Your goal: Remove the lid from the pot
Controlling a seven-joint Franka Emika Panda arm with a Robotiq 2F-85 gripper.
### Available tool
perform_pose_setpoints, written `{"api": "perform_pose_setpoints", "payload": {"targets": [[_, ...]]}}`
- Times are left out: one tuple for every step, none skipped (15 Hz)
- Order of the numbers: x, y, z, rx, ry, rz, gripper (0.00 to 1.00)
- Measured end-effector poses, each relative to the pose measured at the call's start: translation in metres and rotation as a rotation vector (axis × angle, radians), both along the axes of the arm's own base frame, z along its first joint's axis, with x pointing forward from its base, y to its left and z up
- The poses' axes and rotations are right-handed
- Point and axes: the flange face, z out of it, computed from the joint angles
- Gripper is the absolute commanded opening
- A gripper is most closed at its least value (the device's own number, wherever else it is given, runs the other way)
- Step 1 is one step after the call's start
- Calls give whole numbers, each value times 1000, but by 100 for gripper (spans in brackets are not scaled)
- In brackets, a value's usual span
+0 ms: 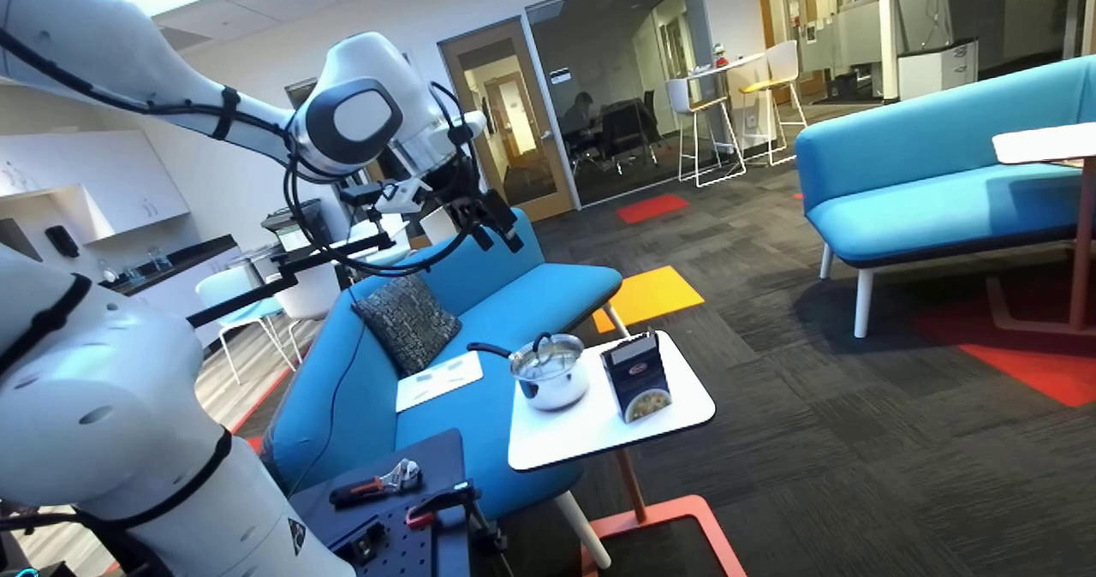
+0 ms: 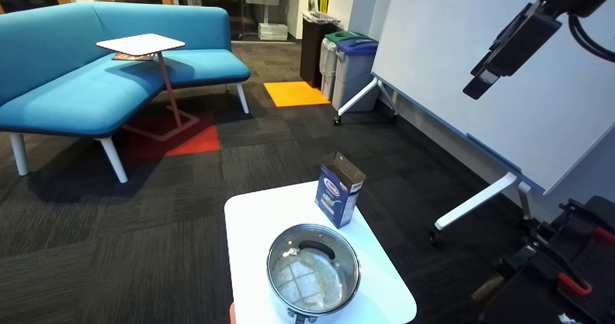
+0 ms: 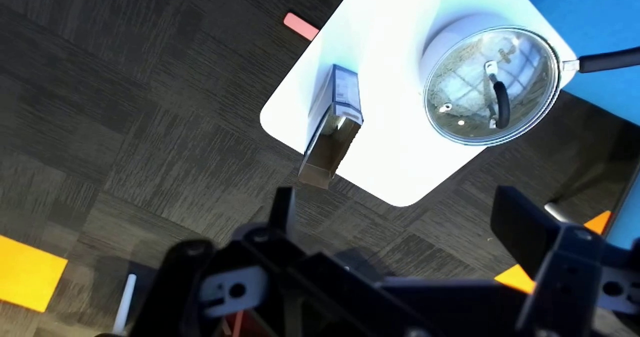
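Observation:
The pot (image 1: 555, 391) is shiny steel with a long dark handle. It stands upright on a small white table, and its wall also shows in the wrist view (image 3: 442, 44). The lid (image 2: 307, 276) is clear glass with a metal rim and a black arched handle. It sits on top of the pot and shows in the wrist view (image 3: 465, 89) at upper right. My gripper (image 3: 395, 192) is open, its fingers wide apart with nothing between them. In both exterior views the gripper (image 1: 499, 236) (image 2: 478, 86) hangs in the air, well above the table and apart from the lid.
An open dark blue pasta box (image 2: 336, 194) stands on the white table (image 1: 591, 442) close to the pot. A blue sofa (image 1: 479, 337) is beside the table, under the pot's long handle (image 3: 607, 59). A whiteboard (image 2: 504, 74) stands behind the gripper.

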Motion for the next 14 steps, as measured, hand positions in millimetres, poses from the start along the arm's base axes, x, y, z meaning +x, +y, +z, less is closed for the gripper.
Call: {"api": "perform_pose_setpoints", "payload": {"targets": [[0, 0, 0, 0, 0, -1, 100], [0, 1, -1, 2, 1, 1, 100], [1, 4, -2, 2, 0, 7, 100], [1, 11, -6, 2, -1, 19, 100], [2, 20, -10, 2, -3, 32, 100], [3, 32, -16, 2, -5, 51, 100], [3, 47, -24, 1, -5, 71, 100], [5, 62, -32, 1, -4, 89, 100], [7, 78, -41, 3, 1, 105, 100], [10, 92, -51, 5, 7, 118, 100], [13, 105, -62, 4, 16, 122, 100], [18, 118, -74, 0, 26, 120, 100], [23, 128, -86, -6, 32, 113, 100], [29, 137, -98, -14, 39, 102, 100]]}}
